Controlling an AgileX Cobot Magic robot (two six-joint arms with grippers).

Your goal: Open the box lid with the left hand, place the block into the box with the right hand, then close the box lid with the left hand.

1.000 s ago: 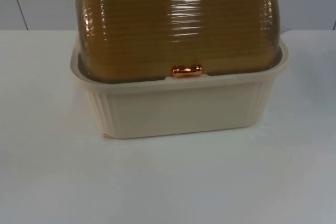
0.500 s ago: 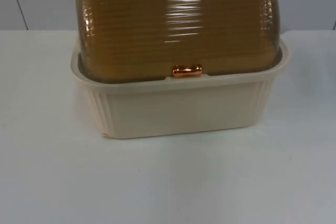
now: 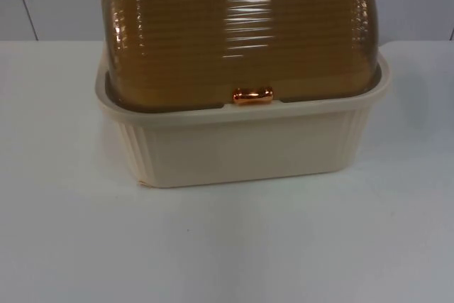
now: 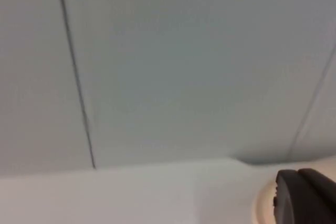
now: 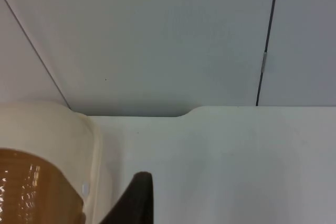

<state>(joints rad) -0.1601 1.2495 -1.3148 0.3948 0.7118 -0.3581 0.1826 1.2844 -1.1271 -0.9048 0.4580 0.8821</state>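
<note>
Even, bright overhead light; glare streaks on amber lid point(image 3: 241, 33); soft shadow beneath box point(image 3: 241, 143); left wrist view blurred.

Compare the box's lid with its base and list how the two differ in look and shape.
Colour: the lid is see-through amber brown, while the base is opaque cream.
Shape: the lid is a rounded dome; the base is a straight-sided tub with a flared rim.
Ribbing: the lid's ribs run sideways; the base's fine ribs run up and down near its corners.
The lid alone carries a shiny copper handle.
Both are glossy, and the lid sits shut in the base.
</note>
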